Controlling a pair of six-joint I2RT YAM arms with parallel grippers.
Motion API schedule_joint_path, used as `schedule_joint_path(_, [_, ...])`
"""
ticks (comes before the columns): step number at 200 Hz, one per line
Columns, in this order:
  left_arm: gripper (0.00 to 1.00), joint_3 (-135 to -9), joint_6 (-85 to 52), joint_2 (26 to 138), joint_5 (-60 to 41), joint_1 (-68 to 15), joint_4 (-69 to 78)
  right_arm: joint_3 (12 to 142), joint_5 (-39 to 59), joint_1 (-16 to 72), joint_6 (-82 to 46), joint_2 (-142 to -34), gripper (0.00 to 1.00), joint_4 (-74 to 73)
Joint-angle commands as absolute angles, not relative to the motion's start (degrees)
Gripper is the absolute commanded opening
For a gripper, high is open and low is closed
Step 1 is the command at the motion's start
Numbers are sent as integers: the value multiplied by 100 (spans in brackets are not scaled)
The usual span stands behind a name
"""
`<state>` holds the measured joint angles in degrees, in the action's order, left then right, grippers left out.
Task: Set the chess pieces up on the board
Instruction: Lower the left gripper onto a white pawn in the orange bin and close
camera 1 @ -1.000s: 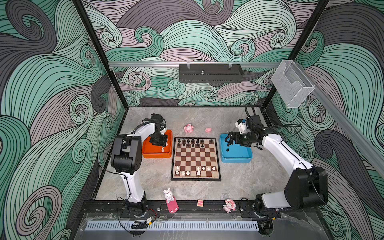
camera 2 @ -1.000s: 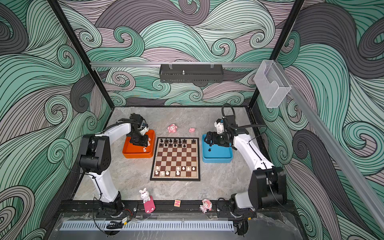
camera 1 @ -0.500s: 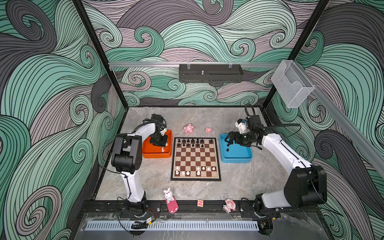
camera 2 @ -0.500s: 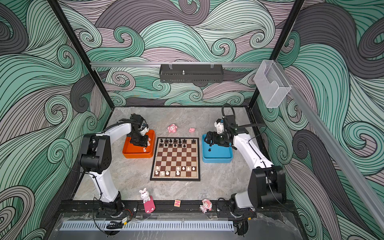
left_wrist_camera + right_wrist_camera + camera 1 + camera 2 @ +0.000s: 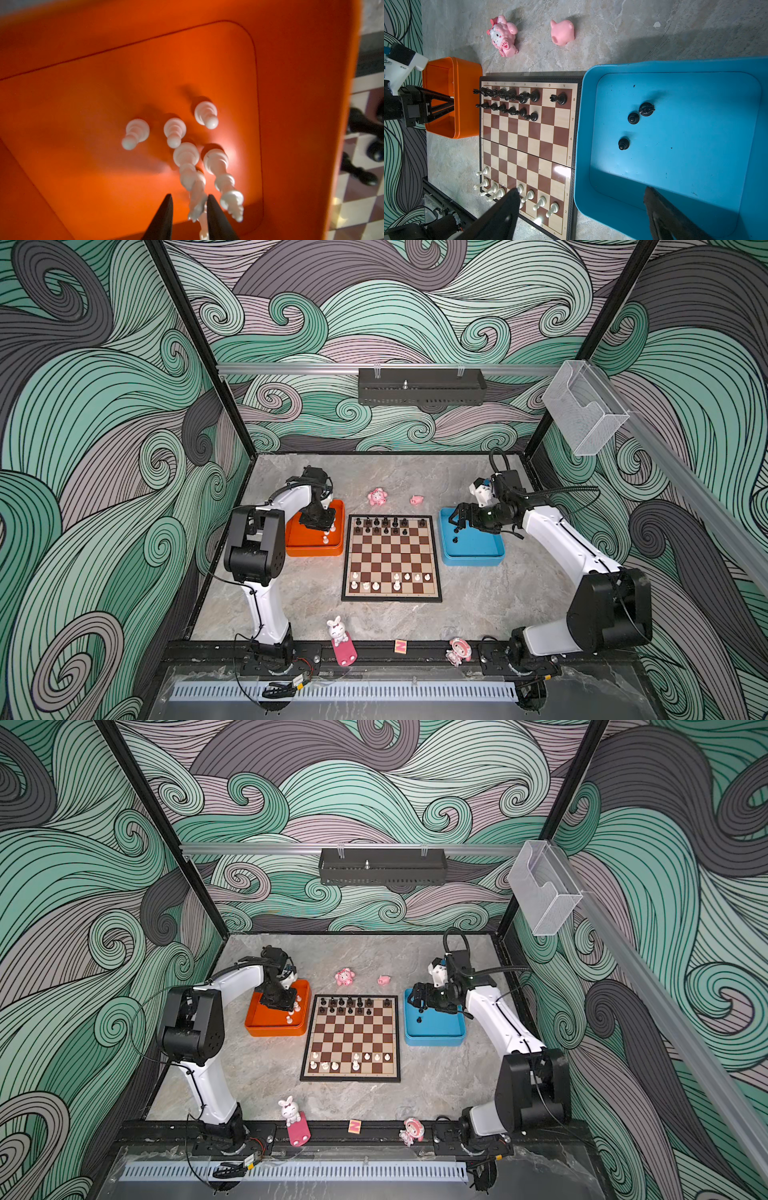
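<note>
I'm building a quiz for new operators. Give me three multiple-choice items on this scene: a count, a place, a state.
1. Black pieces in the blue tray: A one, B three, C six.
2. The left gripper is: A in the orange tray, B in the blue tray, C off the table.
3. The right gripper's fingers are: A shut on a pawn, B wide apart and empty, C shut on a toy.
Key: B, three stand on its floor; A, orange walls and white pieces surround it; B, a broad gap shows between them.
</note>
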<state>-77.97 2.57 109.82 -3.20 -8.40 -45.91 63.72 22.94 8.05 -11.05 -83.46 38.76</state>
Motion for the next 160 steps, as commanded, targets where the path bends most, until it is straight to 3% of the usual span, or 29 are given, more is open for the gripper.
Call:
schedule_joint_path(1, [31,-7998,290,11100,-290,-884,-4603,6532,2342,765,-1116,-8384,93,3876])
schedule_joint_path(160, [18,-8103,228,11255,-316,-914,-4700,6543,2412,729,-1117,-8446,93,3860])
